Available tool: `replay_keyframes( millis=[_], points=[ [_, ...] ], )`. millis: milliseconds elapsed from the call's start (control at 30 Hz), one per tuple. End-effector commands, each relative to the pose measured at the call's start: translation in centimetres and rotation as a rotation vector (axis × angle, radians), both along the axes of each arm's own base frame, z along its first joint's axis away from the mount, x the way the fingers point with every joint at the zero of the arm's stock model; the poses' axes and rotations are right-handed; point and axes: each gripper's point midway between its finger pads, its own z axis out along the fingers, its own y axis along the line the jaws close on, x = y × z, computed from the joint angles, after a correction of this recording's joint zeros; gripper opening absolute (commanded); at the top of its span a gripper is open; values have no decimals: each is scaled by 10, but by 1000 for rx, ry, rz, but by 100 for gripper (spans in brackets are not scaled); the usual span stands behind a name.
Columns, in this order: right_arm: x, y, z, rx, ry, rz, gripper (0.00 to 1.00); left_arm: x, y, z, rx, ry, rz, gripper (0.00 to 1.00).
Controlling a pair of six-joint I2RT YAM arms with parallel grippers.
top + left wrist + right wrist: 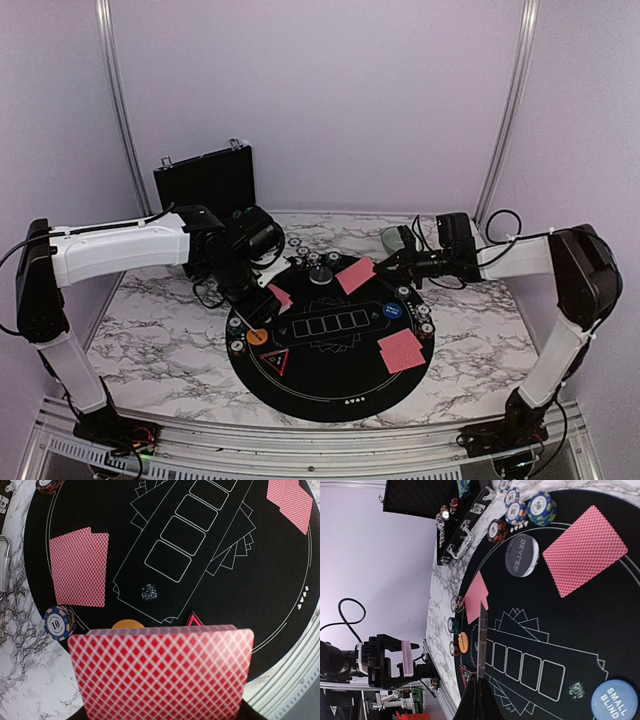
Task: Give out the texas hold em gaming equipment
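My left gripper [265, 298] hovers over the left side of the round black mat [330, 385], shut on a deck of pinkish-red-backed cards [160, 675] that hides its fingers. My right gripper [481, 680] reaches in from the right and is shut on a single card [482, 635], seen edge-on above the mat. Cards lie face down on the mat at the back [355, 275], front right [402, 350] and left [80, 567]. A grey dealer button [521, 556], a blue small-blind button [392, 311] and an orange button [258, 337] rest on the mat. Striped chip stacks [542, 507] ring its edge.
An open black case [205, 180] stands at the back left on the marble table, with chips inside [445, 515]. A pale green bowl [393, 238] sits behind the right gripper. A blue "10" chip stack [58, 622] is at the mat's left rim. A metal rail [300, 440] runs along the near edge.
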Motion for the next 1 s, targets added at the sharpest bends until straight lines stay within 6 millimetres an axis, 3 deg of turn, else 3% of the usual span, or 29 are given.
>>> replay_keyframes(
  millis=[0, 433, 967],
  points=[
    [26, -7, -9, -40, -33, -19, 0, 6, 1, 13, -29, -40, 7, 50],
    [75, -4, -44, -148, -9, -63, 0, 5, 4, 14, -36, -43, 12, 50],
    [86, -11, -69, -245, 25, -81, 0, 3, 7, 13, -35, -42, 14, 50]
  ],
)
